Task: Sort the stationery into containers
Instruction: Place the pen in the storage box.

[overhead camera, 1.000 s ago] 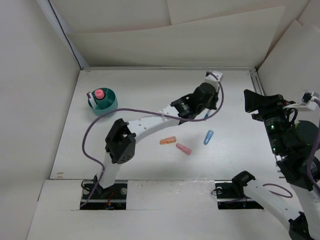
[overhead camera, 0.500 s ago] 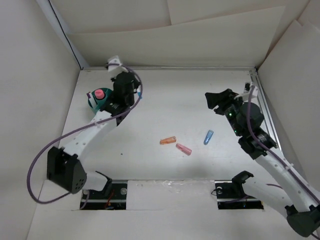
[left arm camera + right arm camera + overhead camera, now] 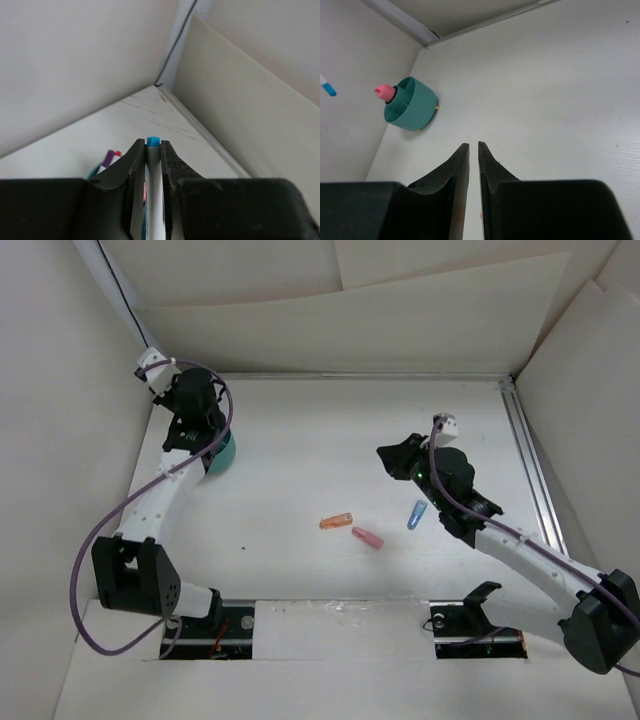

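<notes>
My left gripper [image 3: 192,422] is at the far left, over the teal cup [image 3: 224,452], and hides most of it. In the left wrist view it [image 3: 153,146] is shut on a thin white pen with a blue cap [image 3: 153,141]. A purple tip [image 3: 107,158] and a red tip [image 3: 118,153] stick up just below it. My right gripper [image 3: 393,457] hangs over mid-table, shut and empty [image 3: 474,145]. The orange piece [image 3: 336,522], pink piece [image 3: 367,538] and light-blue piece [image 3: 417,514] lie on the table near it. The right wrist view shows the cup [image 3: 412,105] with a pink piece [image 3: 384,91] standing in it.
White walls close in the table on the left, back and right. A metal rail [image 3: 528,470] runs along the right edge. The cup stands close to the left wall and back corner [image 3: 159,84].
My left arm has swung from mid-table to the far-left cup, carrying the blue-capped pen. My right arm has come in from the right edge towards the loose pieces in the middle.
</notes>
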